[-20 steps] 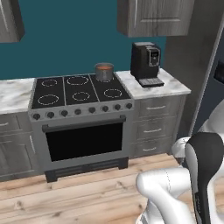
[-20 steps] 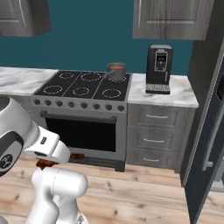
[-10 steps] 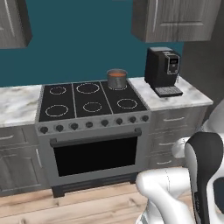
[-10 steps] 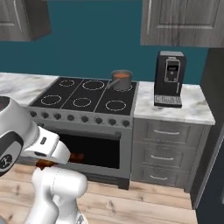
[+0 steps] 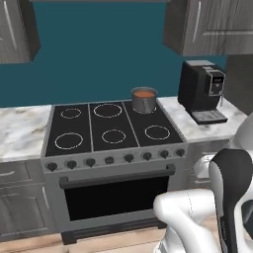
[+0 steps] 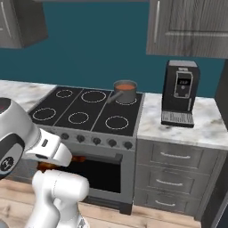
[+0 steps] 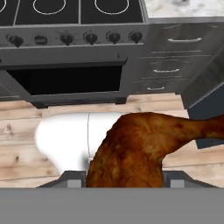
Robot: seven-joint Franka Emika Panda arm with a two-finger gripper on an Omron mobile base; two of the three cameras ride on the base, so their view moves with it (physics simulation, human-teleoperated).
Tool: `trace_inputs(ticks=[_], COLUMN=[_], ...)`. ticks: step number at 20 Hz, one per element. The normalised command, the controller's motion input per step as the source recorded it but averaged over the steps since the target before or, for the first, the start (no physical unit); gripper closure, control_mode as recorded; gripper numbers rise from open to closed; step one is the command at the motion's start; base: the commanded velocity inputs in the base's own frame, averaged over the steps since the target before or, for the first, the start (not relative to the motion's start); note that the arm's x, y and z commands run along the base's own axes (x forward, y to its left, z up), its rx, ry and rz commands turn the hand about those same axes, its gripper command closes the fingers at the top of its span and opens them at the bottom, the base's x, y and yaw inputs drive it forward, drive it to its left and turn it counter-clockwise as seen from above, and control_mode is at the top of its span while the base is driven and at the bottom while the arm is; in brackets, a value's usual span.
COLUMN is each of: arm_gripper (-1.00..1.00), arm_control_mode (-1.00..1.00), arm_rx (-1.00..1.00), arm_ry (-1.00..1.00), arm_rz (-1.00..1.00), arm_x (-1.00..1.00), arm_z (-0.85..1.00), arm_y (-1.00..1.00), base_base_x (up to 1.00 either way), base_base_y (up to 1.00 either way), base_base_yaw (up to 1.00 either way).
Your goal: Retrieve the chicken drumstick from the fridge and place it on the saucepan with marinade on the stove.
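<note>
Stove: I am looking at the black glass cooktop with white burner rings [image 5: 111, 129], its row of dark knobs [image 7: 78, 38] standing ahead of the fingers in the hand view, above the dark oven window [image 7: 65, 80].

Saucepan: The small cylindrical grey metal pot [image 5: 144, 100] is sitting on the back right ring, orange-red marinade [image 6: 125, 87] showing inside, well beyond and above the fingers.

Drumstick: The reddish-brown chicken drumstick [image 7: 140, 146] is sitting right at the fingers, thick end between them, thin bone end pointing off to the right in the hand view.

Gripper: I am reading the two-finger gripper [image 7: 124, 177] as clamped about half-wide on the meat; the tips themselves are hidden by it.

Coffee machine: The black boxy coffee machine [image 6: 180, 92] is standing on the marbled white counter [image 6: 196, 116], right of the pot.

Risk: I am judging that the hand is hanging low in front of the oven, so a raise too near could knock the knobs or stove edge. The overhanging bone end could clip the pot's rim or handle [image 6: 114, 96], tipping marinade out. The rounded meat could slip during a fast swing.
</note>
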Motion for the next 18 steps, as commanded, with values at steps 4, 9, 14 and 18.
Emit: trace_inputs(ticks=[4, 9, 14, 18], arm_gripper=[1.00, 1.00, 1.00, 1.00], arm_control_mode=[1.00, 1.00, 1.00, 1.00], arm_rx=[0.00, 0.00, 0.00, 0.00], arm_ry=[0.00, 0.00, 0.00, 0.00], arm_rz=[0.00, 0.00, 0.00, 0.00], arm_x=[0.00, 0.00, 0.00, 0.00], arm_z=[0.00, 0.00, 0.00, 0.00], arm_y=[0.00, 0.00, 0.00, 0.00], base_base_x=[0.47, 0.42, 0.60, 0.68], base_base_y=[0.21, 0.18, 0.20, 0.11], base_base_yaw=[0.02, 0.00, 0.00, 0.00])
